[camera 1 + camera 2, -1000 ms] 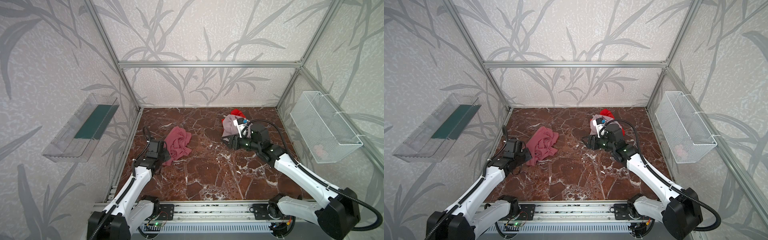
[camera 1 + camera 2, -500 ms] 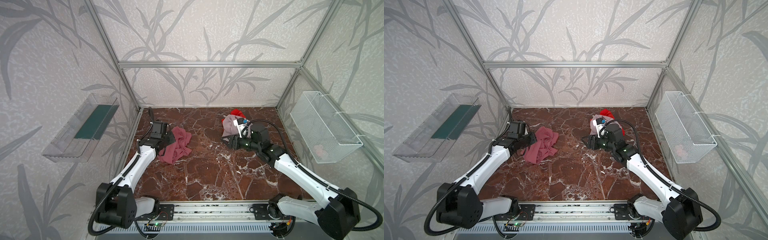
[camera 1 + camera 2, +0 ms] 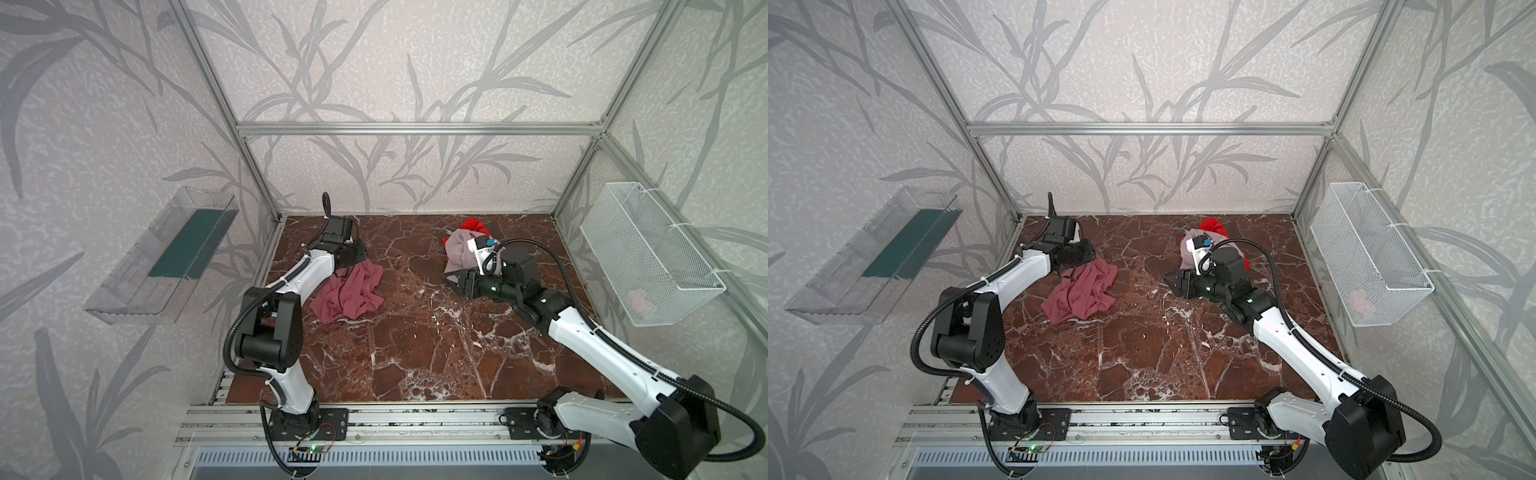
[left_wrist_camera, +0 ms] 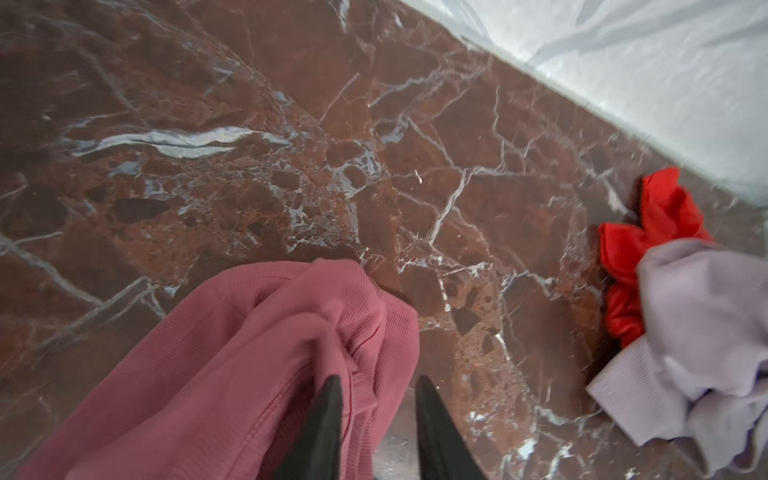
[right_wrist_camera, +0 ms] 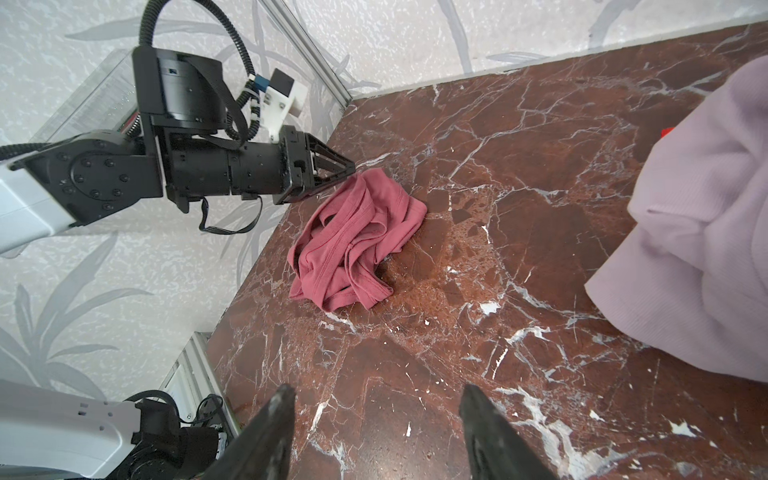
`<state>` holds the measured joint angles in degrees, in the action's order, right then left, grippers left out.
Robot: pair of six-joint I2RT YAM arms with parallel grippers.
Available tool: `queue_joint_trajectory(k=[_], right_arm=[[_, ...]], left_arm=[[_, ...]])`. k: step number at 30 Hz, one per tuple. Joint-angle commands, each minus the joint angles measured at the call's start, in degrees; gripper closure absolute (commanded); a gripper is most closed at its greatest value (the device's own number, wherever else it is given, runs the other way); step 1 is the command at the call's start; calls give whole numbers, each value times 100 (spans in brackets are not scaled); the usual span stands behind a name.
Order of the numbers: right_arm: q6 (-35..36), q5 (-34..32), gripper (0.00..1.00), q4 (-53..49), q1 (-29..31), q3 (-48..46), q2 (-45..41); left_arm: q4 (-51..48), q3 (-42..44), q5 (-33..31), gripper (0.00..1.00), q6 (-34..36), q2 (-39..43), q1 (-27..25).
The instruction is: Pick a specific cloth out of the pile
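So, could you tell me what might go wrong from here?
1. The left gripper, jaws parted, straddles a fold of the cloth; pulling away could snag and drag it.
2. The right gripper, open, hangs well above the table, clear of the pile; a move down and toward it could catch the lilac cloth.

Beside the veined red-brown marble floor (image 3: 415,353) hang a clear plastic tray (image 3: 124,299) with a dark green panel (image 3: 187,245) and a white wire basket (image 3: 623,232) holding something pale pink (image 3: 640,298), perhaps cloth.
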<state>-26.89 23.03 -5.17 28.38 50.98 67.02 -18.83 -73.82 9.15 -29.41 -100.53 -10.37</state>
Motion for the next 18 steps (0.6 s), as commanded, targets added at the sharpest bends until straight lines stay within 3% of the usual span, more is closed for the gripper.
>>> queue_joint_trajectory(k=[1,11,18], right_arm=[[129,-77,37,-188,-21,148,-176],[63,-147,37,21,-17,-33,-154],[79,-182,37,-103,-18,1,-54]], left_arm=[[-58,86,235,65,33,369,-44],[-272,1604,101,69,-250,1975,-136],[208,2300,221,70,-516,1806,-185]])
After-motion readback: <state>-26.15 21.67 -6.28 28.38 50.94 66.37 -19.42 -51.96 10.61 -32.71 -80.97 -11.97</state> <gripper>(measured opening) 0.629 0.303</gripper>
